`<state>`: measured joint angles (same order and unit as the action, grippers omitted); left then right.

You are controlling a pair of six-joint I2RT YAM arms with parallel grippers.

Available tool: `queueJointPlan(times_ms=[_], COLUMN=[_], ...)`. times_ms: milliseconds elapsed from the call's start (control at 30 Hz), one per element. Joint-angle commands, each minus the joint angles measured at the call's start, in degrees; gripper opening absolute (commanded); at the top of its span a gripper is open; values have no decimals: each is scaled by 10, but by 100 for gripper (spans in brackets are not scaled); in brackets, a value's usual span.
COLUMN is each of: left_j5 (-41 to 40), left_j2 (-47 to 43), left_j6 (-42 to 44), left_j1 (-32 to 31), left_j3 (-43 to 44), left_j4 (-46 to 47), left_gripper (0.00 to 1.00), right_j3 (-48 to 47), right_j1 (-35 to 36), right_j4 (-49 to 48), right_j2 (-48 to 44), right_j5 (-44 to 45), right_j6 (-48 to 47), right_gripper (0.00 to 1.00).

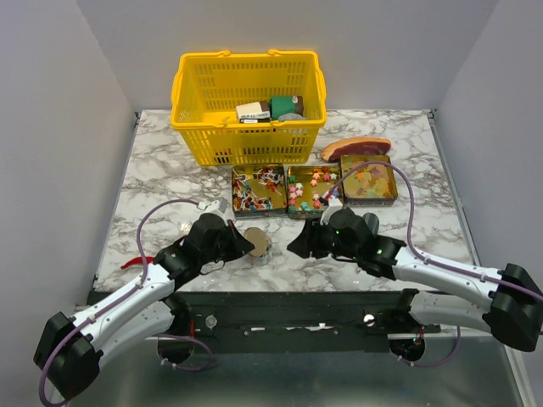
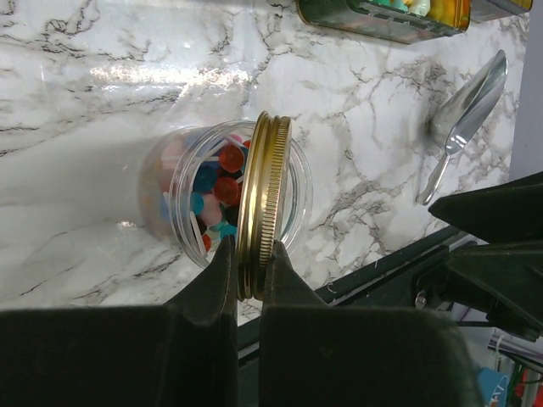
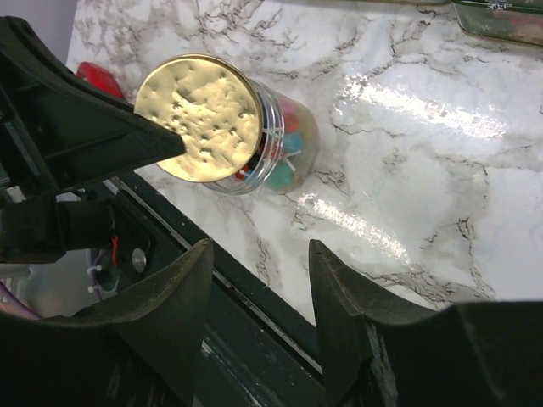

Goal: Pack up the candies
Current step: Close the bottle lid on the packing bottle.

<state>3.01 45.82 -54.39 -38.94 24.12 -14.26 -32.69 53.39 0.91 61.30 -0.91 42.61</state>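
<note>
A glass jar (image 1: 260,251) stands upright near the table's front edge, with mixed red, blue and pink candies (image 2: 225,174) inside it. My left gripper (image 2: 249,263) is shut on the rim of a gold lid (image 2: 263,203), which sits at the jar's mouth. From the right wrist the lid (image 3: 199,119) covers the top of the jar (image 3: 284,144); whether it is seated I cannot tell. My right gripper (image 3: 259,263) hangs open and empty just right of the jar, over the table's front edge. More candies fill three tins (image 1: 259,191) (image 1: 310,188) (image 1: 367,180).
A yellow basket (image 1: 248,106) holding boxes stands at the back. A red-brown meat slab (image 1: 355,147) lies behind the right tin. A metal scoop (image 2: 465,119) rests on the marble in front of the right tin. A small red item (image 3: 100,78) lies left of the jar.
</note>
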Motion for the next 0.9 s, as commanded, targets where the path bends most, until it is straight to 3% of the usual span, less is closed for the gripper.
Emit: queueJointPlan(times_ms=[0, 100, 200, 500, 867], left_j5=[-22, -21, -20, -11, -14], left_j2=[-6, -10, -13, -4, -3], left_j6=[21, 33, 39, 45, 81], left_j1=[4, 4, 4, 4, 4], left_j3=[13, 21, 22, 15, 51], left_j4=[-38, -44, -44, -30, -69], left_gripper=[25, 44, 52, 54, 64], right_j3=[-15, -18, -19, -34, -61], right_j1=[0, 0, 0, 1, 1], right_j4=[-35, -47, -63, -71, -91], right_j2=[32, 51, 65, 90, 158], right_j5=[-12, -20, -26, -38, -48], right_j6=[-15, -15, -15, -19, -46], right_gripper=[57, 57, 57, 57, 61])
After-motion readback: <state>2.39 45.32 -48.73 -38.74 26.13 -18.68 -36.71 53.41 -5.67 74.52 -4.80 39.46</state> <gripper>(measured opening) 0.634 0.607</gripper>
